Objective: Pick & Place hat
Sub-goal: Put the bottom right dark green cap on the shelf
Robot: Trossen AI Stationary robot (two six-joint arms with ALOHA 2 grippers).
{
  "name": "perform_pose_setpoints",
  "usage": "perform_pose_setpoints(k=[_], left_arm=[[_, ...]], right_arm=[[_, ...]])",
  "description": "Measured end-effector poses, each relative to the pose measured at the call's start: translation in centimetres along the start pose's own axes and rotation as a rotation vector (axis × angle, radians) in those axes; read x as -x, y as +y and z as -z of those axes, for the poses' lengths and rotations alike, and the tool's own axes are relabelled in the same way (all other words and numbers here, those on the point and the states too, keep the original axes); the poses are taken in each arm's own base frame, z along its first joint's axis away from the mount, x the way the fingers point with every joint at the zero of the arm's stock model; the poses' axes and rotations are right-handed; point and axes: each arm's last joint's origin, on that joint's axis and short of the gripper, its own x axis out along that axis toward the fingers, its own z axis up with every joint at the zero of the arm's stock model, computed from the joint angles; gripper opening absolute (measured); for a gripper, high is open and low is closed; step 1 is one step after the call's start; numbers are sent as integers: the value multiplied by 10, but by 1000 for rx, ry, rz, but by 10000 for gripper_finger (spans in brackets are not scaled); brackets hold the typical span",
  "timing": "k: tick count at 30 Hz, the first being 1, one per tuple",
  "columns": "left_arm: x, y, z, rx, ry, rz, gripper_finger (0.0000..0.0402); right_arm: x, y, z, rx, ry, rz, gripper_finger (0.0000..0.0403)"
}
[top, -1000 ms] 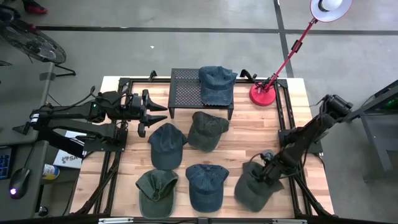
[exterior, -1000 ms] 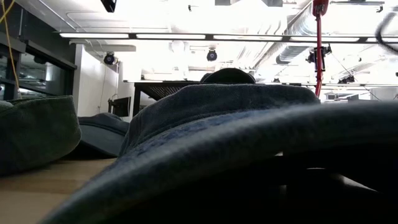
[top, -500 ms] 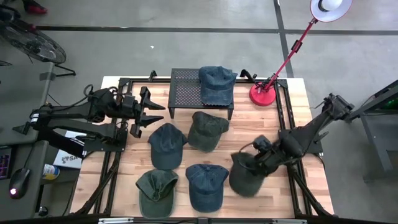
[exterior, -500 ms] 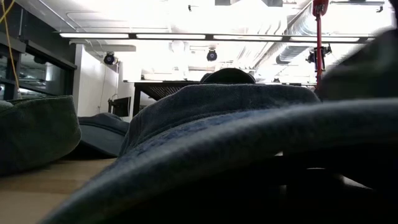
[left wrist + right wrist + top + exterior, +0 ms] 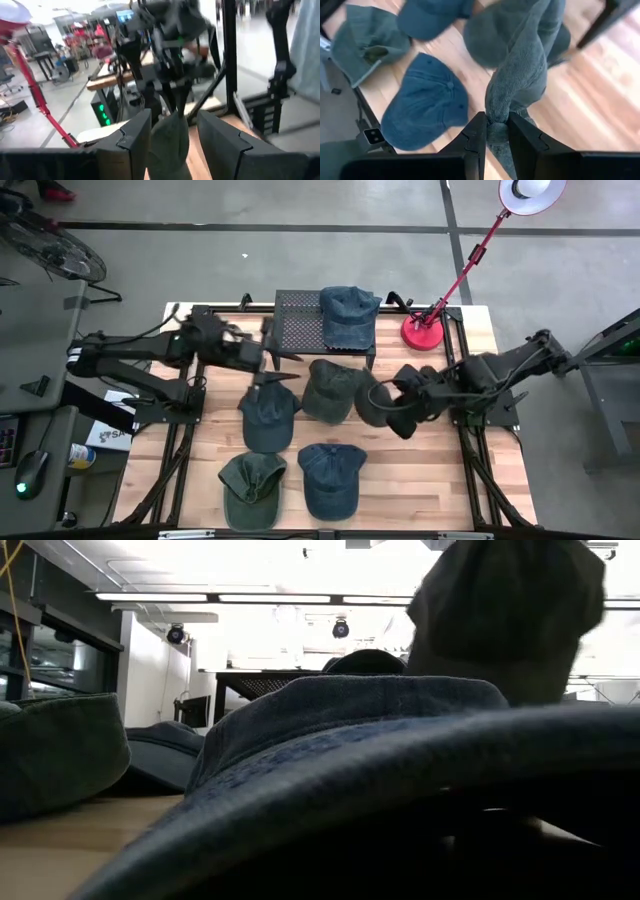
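The right gripper (image 5: 492, 131) is seen pinched tight on a fold of the green cap (image 5: 525, 75); only the bunched cloth separates its two fingers (image 5: 476, 135). In the high view the same cap (image 5: 378, 402) is carried clear of the table (image 5: 430, 480), hanging from the right gripper (image 5: 405, 412) just at 3 o'clock of the green cap lying flat (image 5: 332, 388) near the table's middle. In the low view the lifted cap (image 5: 505, 615) is shown at upper right, its lower edge cut off behind the blue brim (image 5: 340, 760) that fills the foreground.

The left gripper (image 5: 170, 137) is held with a moderate gap between its fingers (image 5: 132, 142), and nothing is gripped; the hanging cap (image 5: 170, 145) is framed in that gap farther off. In the high view the left gripper (image 5: 275, 365) is reached out to the 12 o'clock side of a blue cap (image 5: 268, 412), beside the black mesh rack (image 5: 300, 330), on which another blue cap (image 5: 349, 315) rests. Its tips are well clear of the cap below.

Nearer the front edge lie a green cap (image 5: 252, 485) and a blue cap (image 5: 330, 478). A red lamp base (image 5: 423, 332) stands at the rack's 3 o'clock. Much of the left wrist view is blurred.
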Motion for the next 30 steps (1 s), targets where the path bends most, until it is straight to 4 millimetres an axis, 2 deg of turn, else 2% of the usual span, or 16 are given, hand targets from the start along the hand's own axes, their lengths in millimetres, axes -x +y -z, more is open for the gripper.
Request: perform_pose_setpoints(k=[7, 14, 20, 23, 30], left_arm=[[-43, -3, -15, -108, 155, 20, 158], [-77, -2, -26, -123, 198, 23, 159], [-99, -2, -34, -184, 191, -7, 160], [-108, 0, -39, -186, 173, -25, 174], [-127, 3, -45, -184, 164, -51, 232]], right_arm=[[23, -2, -24, 177, -71, -56, 51], [47, -5, -42, 345, -146, -115, 51], [57, -7, -52, 444, -191, -145, 51], [58, -7, -57, 475, -215, -163, 51], [55, -7, -69, 532, -267, -220, 51]])
